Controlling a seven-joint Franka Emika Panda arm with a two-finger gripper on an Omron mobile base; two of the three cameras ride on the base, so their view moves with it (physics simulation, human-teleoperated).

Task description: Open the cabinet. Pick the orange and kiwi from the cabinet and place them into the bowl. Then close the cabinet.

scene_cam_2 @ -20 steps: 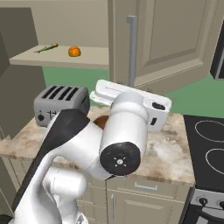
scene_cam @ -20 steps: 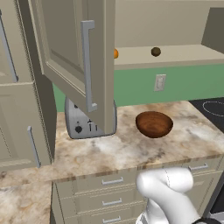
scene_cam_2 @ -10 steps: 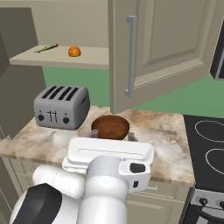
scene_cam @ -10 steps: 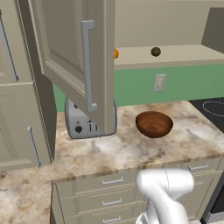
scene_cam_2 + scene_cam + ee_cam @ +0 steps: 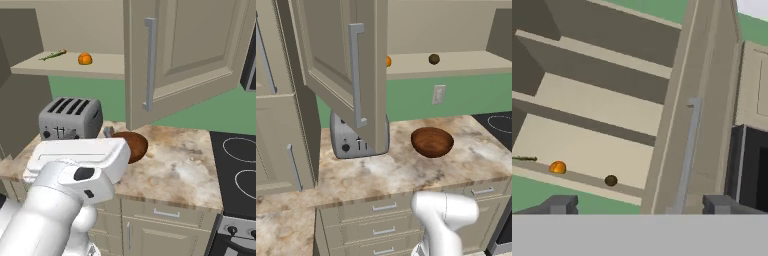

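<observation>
Swung down and back from 1.0 s ago: arm was up across the bowl in right base view, now low in front of counter, white link bulking at bottom. Scene itself unchanged, doors same angle. Means opening step looks done, arm prob. repositioning for first pick. Left to right in hand view: thin green sprig at shelf's far left edge, then orange (image 5: 557, 167), then kiwi (image 5: 611, 180), well apart from it, both on lowest shelf of cabinet (image 5: 602, 107); right of them the open door edge-on w/ its bar handle (image 5: 688, 150). Gripper (image 5: 640, 204) tips spread wide, nothing between them. Left base view: toaster (image 5: 358, 142) on counter behind left door, bowl (image 5: 432, 141) to its right, empty, below the shelf. Next calls for reach up to shelf w/o clipping door; round fruit may roll if nudged. Both fruits yet to move, cabinet yet to close.
</observation>
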